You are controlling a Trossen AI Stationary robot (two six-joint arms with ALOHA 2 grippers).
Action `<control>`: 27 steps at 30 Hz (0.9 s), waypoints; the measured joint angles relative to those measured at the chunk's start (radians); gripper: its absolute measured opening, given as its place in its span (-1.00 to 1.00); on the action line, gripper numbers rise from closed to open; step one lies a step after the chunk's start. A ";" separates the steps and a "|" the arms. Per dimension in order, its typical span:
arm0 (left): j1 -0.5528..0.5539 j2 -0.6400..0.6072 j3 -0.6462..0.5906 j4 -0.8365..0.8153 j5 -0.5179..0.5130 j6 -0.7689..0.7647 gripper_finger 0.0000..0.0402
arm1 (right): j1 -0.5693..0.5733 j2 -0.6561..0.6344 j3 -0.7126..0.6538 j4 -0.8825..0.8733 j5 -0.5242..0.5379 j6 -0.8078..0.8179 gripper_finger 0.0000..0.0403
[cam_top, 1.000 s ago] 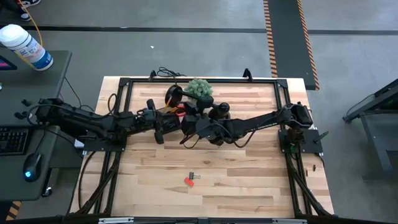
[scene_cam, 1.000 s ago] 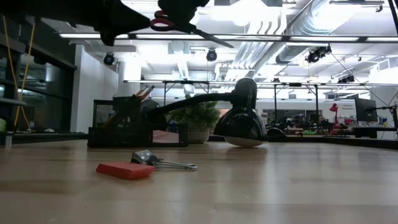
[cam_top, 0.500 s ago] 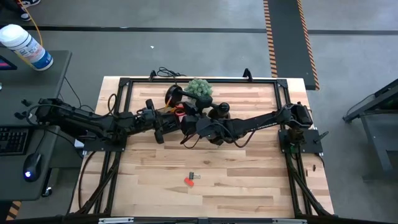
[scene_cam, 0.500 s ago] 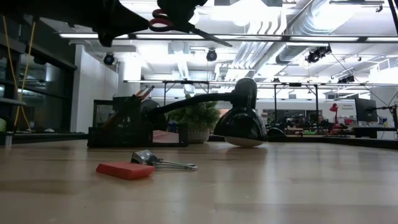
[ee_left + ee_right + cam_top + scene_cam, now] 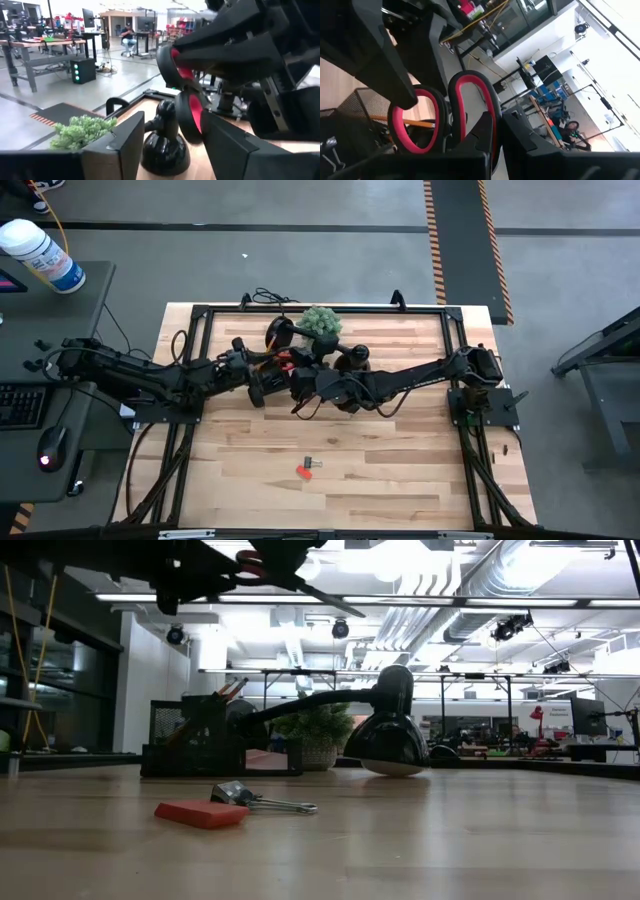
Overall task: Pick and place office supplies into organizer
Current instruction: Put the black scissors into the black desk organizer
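Orange-red-handled scissors (image 5: 185,95) hang high above the table, over the dark organizer (image 5: 200,745) at the far side. My right gripper (image 5: 297,375) is shut on them. My left gripper (image 5: 172,150) is open, with the two handle loops between its fingers. The scissors' blades (image 5: 325,602) slant down toward the table's right. A red-pink eraser and a small binder clip (image 5: 245,797) lie flat on the table nearer the front. My right gripper pinches the scissors between its two fingers at the shanks (image 5: 480,132), just past the handle loops. The scissors are lifted clear, handle end toward my left gripper, blades tilted down. My left gripper's one finger (image 5: 225,142) stands close against the lower loop (image 5: 192,112); I cannot tell whether it touches.
A black lamp stands beside the organizer, with a round head (image 5: 392,735) and round base (image 5: 280,332). A green fuzzy plant (image 5: 321,321) stands behind them at the far edge. The near half of the wooden table (image 5: 400,470) holds only the eraser and clip.
My left gripper has opened around the scissors' handle loops. The handle end of the scissors has tipped up a little, while my right gripper has kept its hold in the same place.
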 joint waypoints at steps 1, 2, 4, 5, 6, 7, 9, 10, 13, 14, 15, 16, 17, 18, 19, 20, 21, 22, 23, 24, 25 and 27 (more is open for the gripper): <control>0.000 0.000 0.000 0.009 0.005 0.000 -0.08 | -0.001 0.000 0.000 0.004 -0.003 -0.001 -0.94; 0.000 0.000 0.000 0.014 0.013 0.000 -0.06 | -0.001 0.000 0.000 0.007 -0.006 -0.001 -0.94; 0.000 0.000 0.000 0.014 0.026 0.000 -0.04 | -0.005 0.000 0.000 0.011 -0.010 -0.001 -0.94; 0.000 0.000 0.000 0.013 0.027 0.000 -0.04 | -0.005 0.000 0.000 0.014 -0.010 -0.002 -0.94; 0.000 0.000 0.000 0.013 0.028 0.000 -0.05 | -0.005 0.000 0.000 0.018 -0.012 -0.004 -0.94; 0.000 0.000 0.000 0.013 0.029 0.000 -0.08 | -0.005 0.000 0.000 0.022 -0.017 -0.006 -0.94; 0.000 0.000 0.000 0.013 0.032 0.000 -0.15 | -0.006 0.000 0.000 0.027 -0.034 -0.007 -0.94; 0.000 0.000 0.000 0.013 0.033 0.000 -0.20 | -0.006 0.000 0.000 0.031 -0.036 -0.007 -0.94; 0.000 0.000 0.000 0.013 0.037 0.001 -0.37 | -0.006 0.000 0.000 0.033 -0.036 -0.009 -0.95; 0.000 0.000 0.000 0.013 0.037 0.005 -0.44 | -0.006 0.000 0.000 0.033 -0.036 -0.009 -0.95; 0.000 0.000 0.000 0.013 0.038 0.006 -0.51 | -0.006 0.000 0.000 0.032 -0.035 -0.009 -0.95; 0.000 0.000 0.000 0.013 0.038 0.006 -0.58 | -0.006 0.000 0.000 0.032 -0.035 -0.010 -0.95; 0.000 0.000 0.000 0.013 0.038 0.006 -0.66 | -0.006 0.000 0.000 0.032 -0.035 -0.010 -0.95; 0.000 0.000 0.000 0.013 0.036 0.009 -0.74 | -0.006 0.000 0.000 0.030 -0.034 -0.010 -0.95; 0.000 0.000 0.000 0.013 0.032 0.013 -0.82 | -0.006 0.000 0.000 0.028 -0.031 -0.011 -0.95; 0.000 0.000 0.000 0.013 0.026 0.020 -0.89 | -0.006 0.000 0.000 0.026 -0.028 -0.013 -0.95; 0.001 0.000 0.000 0.013 0.025 0.025 -0.93 | -0.006 0.000 0.000 0.025 -0.027 -0.013 -0.95; 0.001 0.000 0.000 0.013 0.024 0.028 -0.94 | -0.006 0.000 0.000 0.023 -0.028 -0.013 -0.95; 0.001 0.000 0.000 0.013 0.021 0.028 -0.93 | -0.006 0.000 0.000 0.021 -0.029 -0.013 -0.95; 0.000 0.000 0.000 0.012 0.017 0.029 -0.90 | -0.006 0.000 0.000 0.018 -0.032 -0.013 -0.95; 0.000 0.000 0.000 0.011 0.010 0.032 -0.88 | -0.006 0.000 0.000 0.017 -0.034 -0.013 -0.95; 0.000 0.000 0.000 0.011 0.005 0.033 -0.87 | -0.006 0.000 0.000 0.015 -0.037 -0.011 -0.95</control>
